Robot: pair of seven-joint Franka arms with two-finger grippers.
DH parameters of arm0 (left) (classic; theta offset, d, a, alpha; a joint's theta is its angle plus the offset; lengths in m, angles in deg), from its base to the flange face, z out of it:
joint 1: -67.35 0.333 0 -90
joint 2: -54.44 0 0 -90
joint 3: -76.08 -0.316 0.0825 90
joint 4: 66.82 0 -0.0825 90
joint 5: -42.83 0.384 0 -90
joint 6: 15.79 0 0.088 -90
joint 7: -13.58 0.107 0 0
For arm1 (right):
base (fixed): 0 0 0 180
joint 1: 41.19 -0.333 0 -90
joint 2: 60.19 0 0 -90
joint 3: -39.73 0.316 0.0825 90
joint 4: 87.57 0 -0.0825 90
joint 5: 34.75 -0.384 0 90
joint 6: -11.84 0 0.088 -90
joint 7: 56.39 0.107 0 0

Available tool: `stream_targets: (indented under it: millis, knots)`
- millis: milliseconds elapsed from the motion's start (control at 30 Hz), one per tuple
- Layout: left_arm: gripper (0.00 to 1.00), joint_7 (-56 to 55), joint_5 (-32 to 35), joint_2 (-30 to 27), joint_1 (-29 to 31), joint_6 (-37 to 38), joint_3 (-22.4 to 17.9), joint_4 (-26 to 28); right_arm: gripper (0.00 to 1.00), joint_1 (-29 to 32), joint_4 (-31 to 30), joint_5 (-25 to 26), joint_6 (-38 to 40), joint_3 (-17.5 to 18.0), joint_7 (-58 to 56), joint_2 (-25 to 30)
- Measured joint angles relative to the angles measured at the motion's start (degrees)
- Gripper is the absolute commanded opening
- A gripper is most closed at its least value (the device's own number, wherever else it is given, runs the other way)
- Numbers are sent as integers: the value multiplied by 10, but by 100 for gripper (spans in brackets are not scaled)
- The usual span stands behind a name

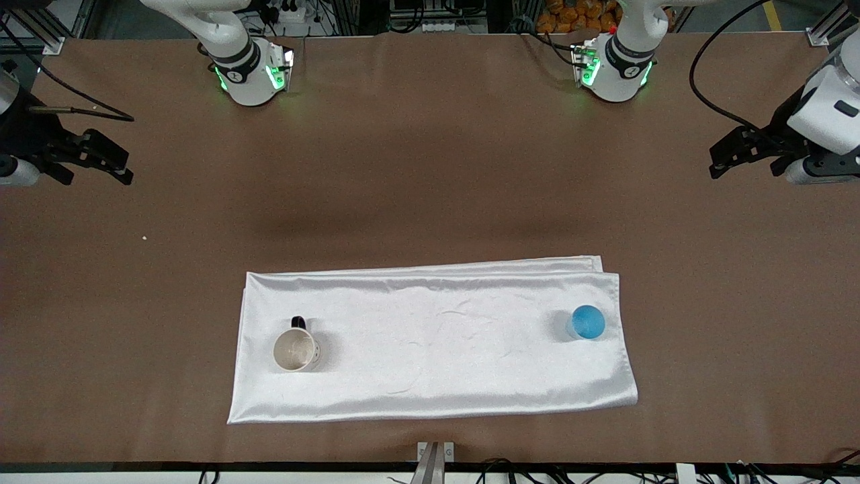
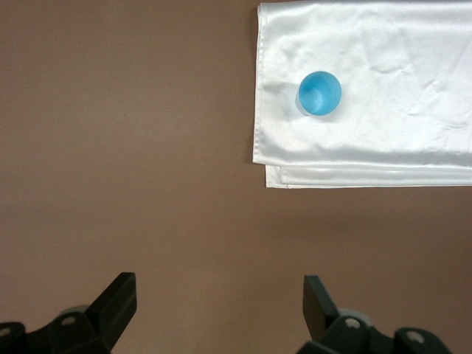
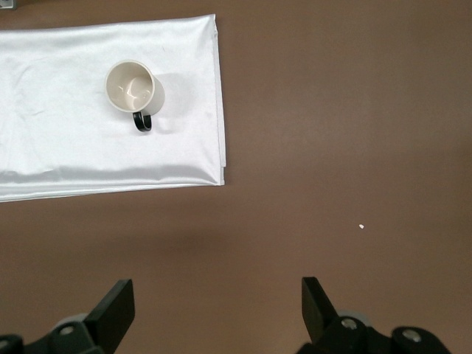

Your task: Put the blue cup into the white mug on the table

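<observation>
Seen from the high front camera, going from the right arm's end of the table (image 1: 430,168) to the left arm's end.

Right gripper (image 1: 101,158) hangs over bare brown tabletop at the table's edge, well apart from everything — waiting. Its wrist view shows both fingers (image 3: 110,313) spread wide w/ nothing between them.

Next, a white satin cloth (image 1: 430,349) lies flat on the table, nearer the front camera than both arm bases. On its right-arm end stands the white mug (image 1: 295,349), upright, mouth open upward, off-white inside empty, dark handle (image 1: 298,323) pointing toward the robots' bases.

On the cloth's left-arm end stands the blue cup (image 1: 588,321), upright, near the cloth's edge, well apart from the mug.

Last, the left gripper (image 1: 742,151) hangs over bare table at the left arm's end, fingers (image 2: 118,302) also released wide, holding nothing.

Judgement: nothing grasped yet, so the step in hand is reaching for the cup, prob. w/ the left arm, which is closer. To do it well: come down from above, centred over the cup, fingers straddling the rim, and close gently — light plastic on slick satin may slide or tip if nudged. Lift clear before travelling so the cloth doesn't drag, then release w/ the cup upright and centred over the mug's mouth; fit looks snug.
</observation>
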Motion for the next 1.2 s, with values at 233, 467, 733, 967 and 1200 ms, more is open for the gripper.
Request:
stream_targets:
  millis: [233, 467, 733, 967, 1200]
  knots:
    - [100, 0, 0, 0, 0, 0, 0, 0, 100, 0, 0, 0, 3, 0, 0, 0]
    - [100, 0, 0, 3, 0, 0, 0, 0, 100, 0, 0, 0, 6, 0, 0, -1]
    - [100, 0, 0, 24, 0, -1, 1, 0, 100, -2, 0, -1, 9, 0, 3, -2]
    - [100, 0, 0, 51, 0, -36, 2, 0, 100, -18, -2, -4, 12, 0, 7, -17]
    - [100, 0, 0, 87, -1, -78, 3, 3, 100, -44, -2, -8, -2, 1, 7, -62]
